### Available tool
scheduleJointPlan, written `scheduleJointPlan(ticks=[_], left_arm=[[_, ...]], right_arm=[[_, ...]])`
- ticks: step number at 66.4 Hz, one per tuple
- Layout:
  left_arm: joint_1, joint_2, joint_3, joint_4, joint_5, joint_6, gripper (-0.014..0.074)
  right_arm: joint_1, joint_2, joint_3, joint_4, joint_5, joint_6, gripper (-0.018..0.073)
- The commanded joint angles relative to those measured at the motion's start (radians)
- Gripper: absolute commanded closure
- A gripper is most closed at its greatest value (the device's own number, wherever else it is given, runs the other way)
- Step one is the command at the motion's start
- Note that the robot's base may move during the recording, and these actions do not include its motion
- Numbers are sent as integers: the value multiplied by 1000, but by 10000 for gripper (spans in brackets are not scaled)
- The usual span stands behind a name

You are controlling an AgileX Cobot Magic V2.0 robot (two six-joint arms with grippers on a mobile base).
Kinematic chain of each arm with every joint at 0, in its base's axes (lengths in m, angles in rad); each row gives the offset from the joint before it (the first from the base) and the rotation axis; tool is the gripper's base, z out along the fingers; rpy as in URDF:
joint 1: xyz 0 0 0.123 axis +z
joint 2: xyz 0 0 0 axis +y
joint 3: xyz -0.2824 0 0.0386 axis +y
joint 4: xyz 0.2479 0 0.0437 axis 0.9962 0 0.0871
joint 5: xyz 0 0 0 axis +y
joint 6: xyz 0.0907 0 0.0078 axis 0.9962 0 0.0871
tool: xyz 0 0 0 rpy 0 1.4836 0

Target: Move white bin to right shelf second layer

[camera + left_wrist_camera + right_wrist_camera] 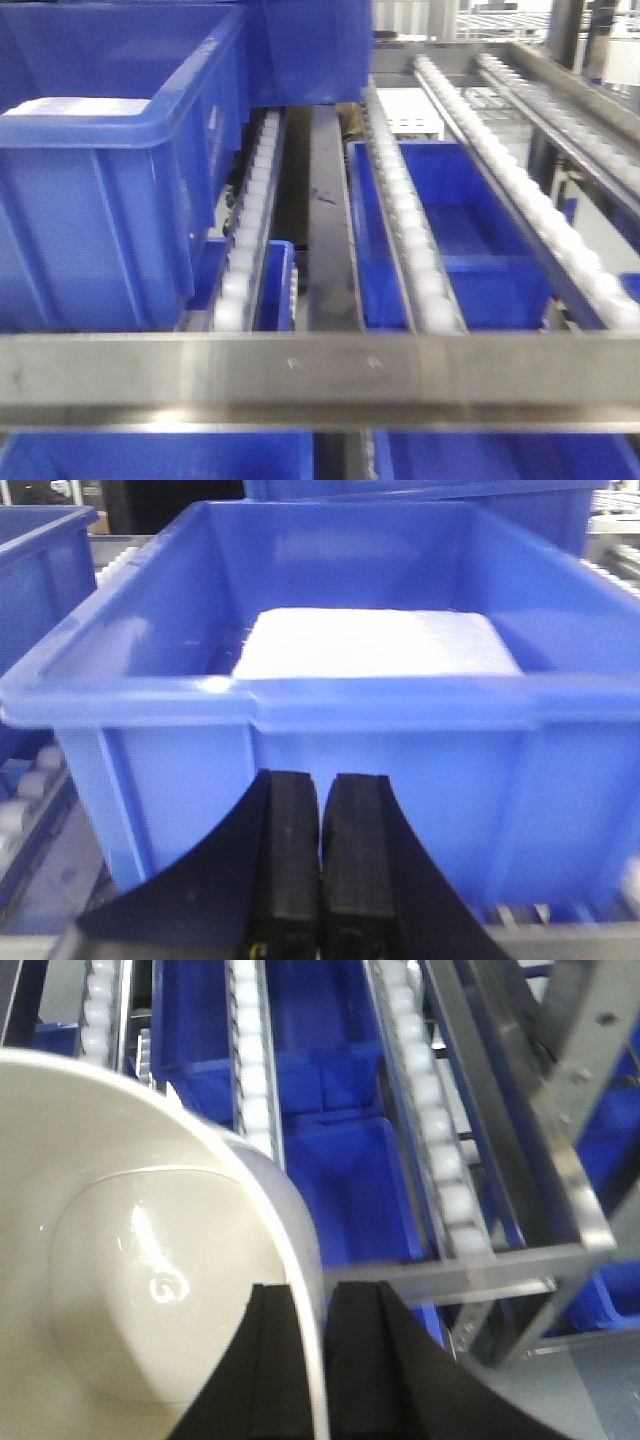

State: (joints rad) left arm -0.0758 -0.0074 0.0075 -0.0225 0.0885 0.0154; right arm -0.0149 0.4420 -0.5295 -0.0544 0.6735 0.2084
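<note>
White bin (130, 1260) hangs from the right tool (325, 1305), whose black fingers pinch its thin wall, one inside and one outside. By my reading the pick-up is done and the setting-down is left. The tub is held at the front of the rack, hiding the left rails in the right wrist view. I cannot tell whether its base touches anything, so I judge it not yet released on the right shelf second layer (445, 1190).

That level is brushed steel, with long parallel rails and a flat front bar (320, 375). Beneath it lie blue crates (340, 1190), rectangular, thick-rimmed and matte. One more blue crate (350, 720) holds a flat white slab (375, 645) and faces the left tool (321, 800), whose fingers are pressed together on nothing. The bin itself is glossy cream plastic, rounded, with a moulded mark on its floor. Small white rollers (410, 220) line the rails in rows and should let that smooth base glide.
</note>
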Motion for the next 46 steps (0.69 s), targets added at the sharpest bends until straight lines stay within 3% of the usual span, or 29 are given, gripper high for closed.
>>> scheduleJointPlan(ticks=[1,46], left_arm=[[-4,-16,37,-6,-79,-3,512],[-4,-16,37,-6,-79,-3,512]], right_arm=[[-4,3,-32,-7,-94,2,451],[-4,3,-32,-7,-94,2,451]])
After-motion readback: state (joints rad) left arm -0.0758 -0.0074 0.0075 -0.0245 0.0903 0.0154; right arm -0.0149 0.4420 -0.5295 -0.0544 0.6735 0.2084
